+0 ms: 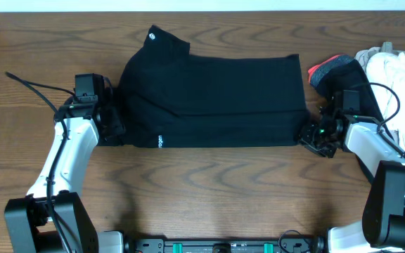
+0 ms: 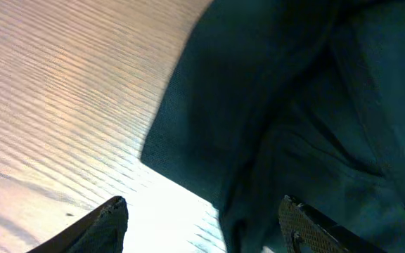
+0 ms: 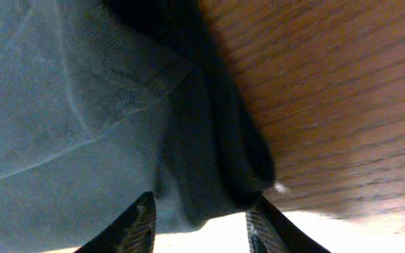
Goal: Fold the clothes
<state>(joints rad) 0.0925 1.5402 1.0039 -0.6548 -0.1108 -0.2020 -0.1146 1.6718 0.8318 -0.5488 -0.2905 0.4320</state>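
A black T-shirt (image 1: 216, 98) lies folded into a wide band across the middle of the table, its small white neck logo at the top left. My left gripper (image 1: 114, 128) is at the band's left end. In the left wrist view its jaws (image 2: 202, 211) stand wide apart, with a loose fold of the shirt (image 2: 294, 105) next to the right finger (image 2: 297, 221). My right gripper (image 1: 312, 135) is at the band's right end. Its jaws (image 3: 202, 204) are apart too, and the shirt's thick edge (image 3: 209, 154) sags between them, unpinched.
More clothes are piled at the right edge: a white garment (image 1: 399, 70) and a black one with a red edge (image 1: 335, 69), just behind my right arm. Bare wooden table (image 1: 202, 190) runs along the front.
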